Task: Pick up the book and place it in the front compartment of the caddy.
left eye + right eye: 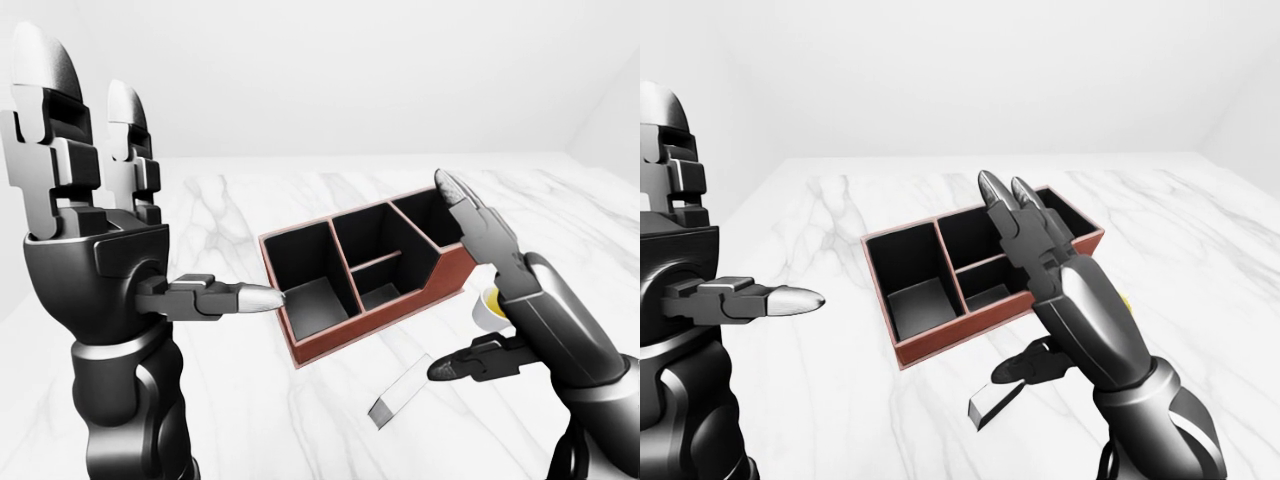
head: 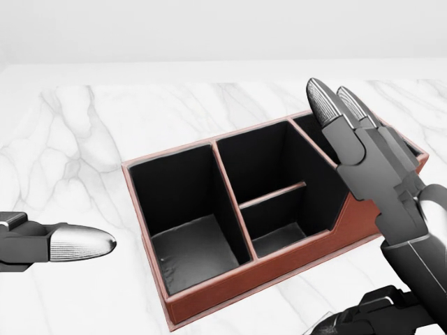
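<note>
The caddy [image 2: 234, 279] is a red-brown box with black compartments, lying slantwise on the white marble table [image 1: 230, 410]; all its compartments look empty. The book [image 1: 405, 392], a thin pale slab with a grey edge, lies flat on the table just below the caddy in the left-eye view. My right hand [image 1: 450, 285] hovers open over the caddy's right end and the book, fingers stretched up and thumb [image 1: 455, 368] pointing left above the book, touching neither. My left hand [image 1: 170, 190] is raised open at the left, holding nothing.
A small white cup with yellow contents [image 1: 488, 308] stands to the right of the caddy, partly behind my right hand. The marble table runs on to a white wall at the top of the views.
</note>
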